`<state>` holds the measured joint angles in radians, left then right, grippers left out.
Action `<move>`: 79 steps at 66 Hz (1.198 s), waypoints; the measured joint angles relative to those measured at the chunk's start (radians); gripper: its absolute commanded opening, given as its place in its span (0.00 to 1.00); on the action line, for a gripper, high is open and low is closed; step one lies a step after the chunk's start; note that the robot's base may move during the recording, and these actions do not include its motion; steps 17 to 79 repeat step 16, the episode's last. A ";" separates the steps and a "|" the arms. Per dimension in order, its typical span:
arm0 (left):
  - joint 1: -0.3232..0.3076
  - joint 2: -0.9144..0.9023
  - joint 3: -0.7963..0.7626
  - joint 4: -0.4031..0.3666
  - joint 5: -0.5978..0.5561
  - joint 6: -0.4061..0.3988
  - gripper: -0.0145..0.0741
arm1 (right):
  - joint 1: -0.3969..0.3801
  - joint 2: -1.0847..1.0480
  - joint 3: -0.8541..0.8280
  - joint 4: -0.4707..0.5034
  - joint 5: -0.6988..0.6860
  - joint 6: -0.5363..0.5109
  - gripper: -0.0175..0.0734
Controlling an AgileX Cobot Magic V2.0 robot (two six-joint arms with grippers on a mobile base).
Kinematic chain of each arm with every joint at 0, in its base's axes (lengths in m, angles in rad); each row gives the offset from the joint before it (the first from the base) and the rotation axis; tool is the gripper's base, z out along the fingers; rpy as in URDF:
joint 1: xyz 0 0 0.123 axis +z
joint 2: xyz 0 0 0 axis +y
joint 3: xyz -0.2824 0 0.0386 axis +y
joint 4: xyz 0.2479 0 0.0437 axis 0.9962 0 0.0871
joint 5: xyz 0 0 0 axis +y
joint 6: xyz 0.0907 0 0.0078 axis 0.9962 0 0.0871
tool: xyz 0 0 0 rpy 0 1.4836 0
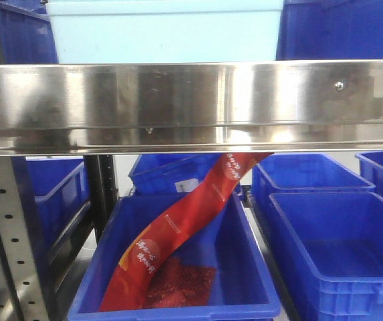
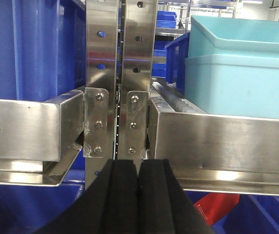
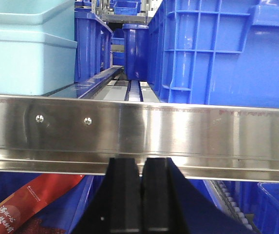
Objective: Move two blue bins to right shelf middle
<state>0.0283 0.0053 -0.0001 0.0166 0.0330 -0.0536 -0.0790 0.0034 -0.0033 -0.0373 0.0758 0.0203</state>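
Both grippers clenched on nothing: left gripper [image 2: 138, 195] below shelf posts [image 2: 122, 73], right gripper [image 3: 140, 195] under the steel rail [image 3: 139, 134], blue bin [image 3: 227, 48] up-right.

The shelf rail [image 1: 191, 100] is brushed, reflective steel, the blue bins [image 1: 178, 267] and pale blue tub [image 1: 164, 30] smooth, slightly glossy plastic, the red packet [image 1: 178, 227] shiny film, the gripper pads [image 2: 124, 195] matt black rubber.

steel shelf rail [image 1: 191, 103], perforated upright [image 2: 102, 73]
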 measured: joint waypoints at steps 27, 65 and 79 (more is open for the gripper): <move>0.000 0.000 0.000 0.000 0.000 0.000 0.04 | 0.000 0.000 0.000 0.000 0.000 0.000 0.01; 0.000 0.000 0.000 0.000 0.000 0.000 0.04 | 0.000 0.000 0.000 0.000 0.000 0.000 0.01; 0.000 0.000 0.000 0.000 0.000 0.000 0.04 | 0.000 0.000 0.000 0.000 0.000 0.000 0.01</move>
